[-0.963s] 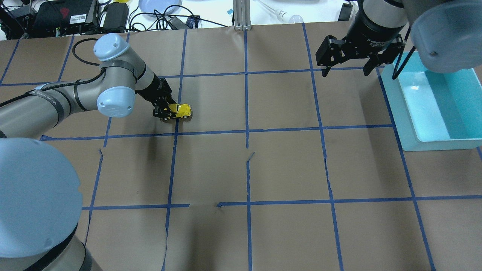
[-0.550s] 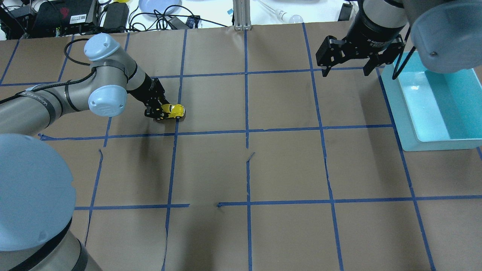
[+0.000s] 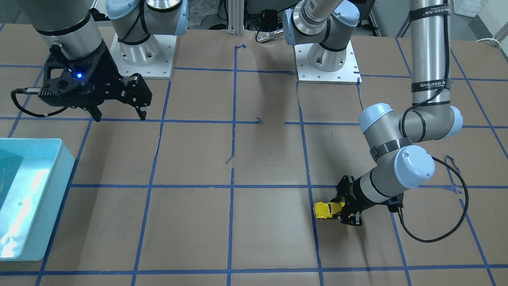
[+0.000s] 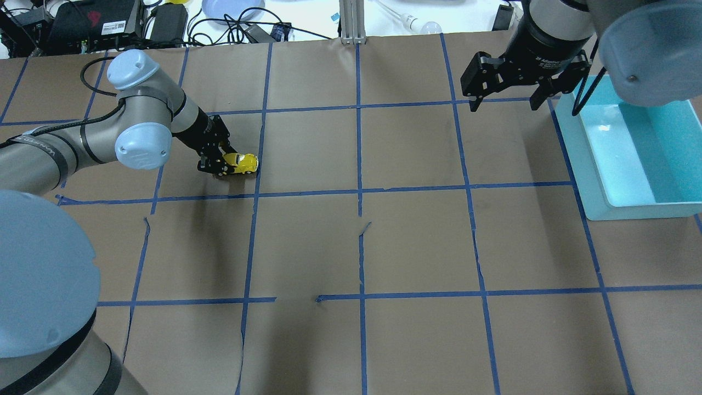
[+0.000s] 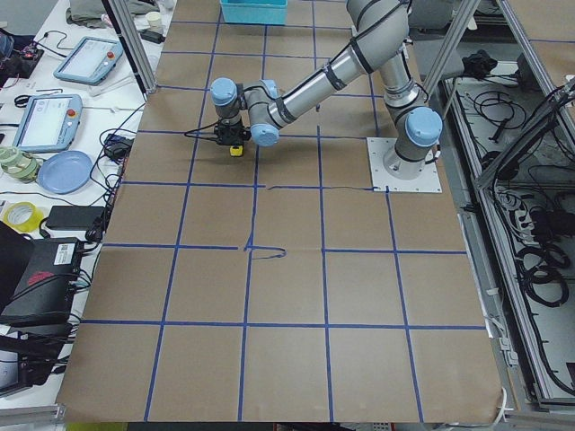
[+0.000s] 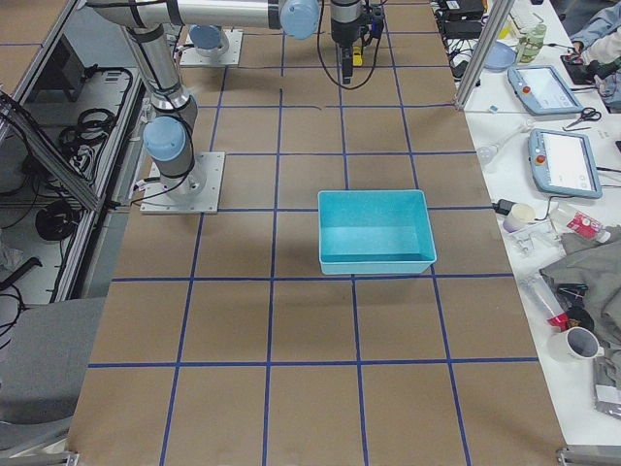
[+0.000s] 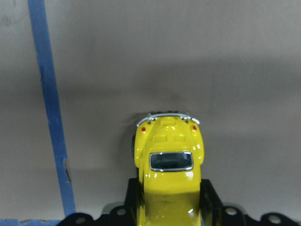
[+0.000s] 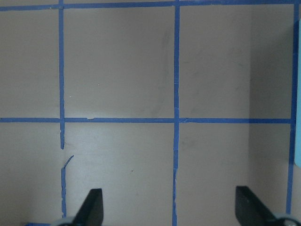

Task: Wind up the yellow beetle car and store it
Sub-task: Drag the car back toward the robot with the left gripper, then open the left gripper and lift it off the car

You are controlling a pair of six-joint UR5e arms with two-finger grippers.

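**Jaws shut on the car, long axis 9–3**

Jaws of the left gripper [image 4: 225, 164] are clamped across the flanks of the yellow beetle car [image 4: 242, 163]. The left wrist view shows a black finger [image 7: 133, 200] on each side of the body. Car sits low on the table [image 4: 417, 241], about 10 o'clock from table centre in the overhead view. Its free end reaches a blue tape line [image 4: 256, 181].

Key relation: the car's long axis lines up with the gripper's reach axis, running 9–3 in the overhead view. One end has a chrome bumper and red lights, so it looks like the tail. It points to 9 o'clock, back under the wrist; the other end is outside the grip. My read: any wind-up stroke has to run along that 9–3 line, wheels pressed down, no yaw.

Left arm owns the car. Right gripper [image 4: 503, 104] hangs wide open and empty at 1 o'clock, well apart from the car. Teal bin [image 4: 587, 181] is farther out at 2–3 o'clock, beside the right gripper. Storage probably means a long carry across or a hand-over.

Not resolvable:
- Wheel contact with the table: the wheels barely show.
- Near end of the car: cut off by the bottom edge of the wrist view.
- Finger pads: hidden behind the body.
- Left side view gives only a yellow speck; right side view shows only a bit of the car.
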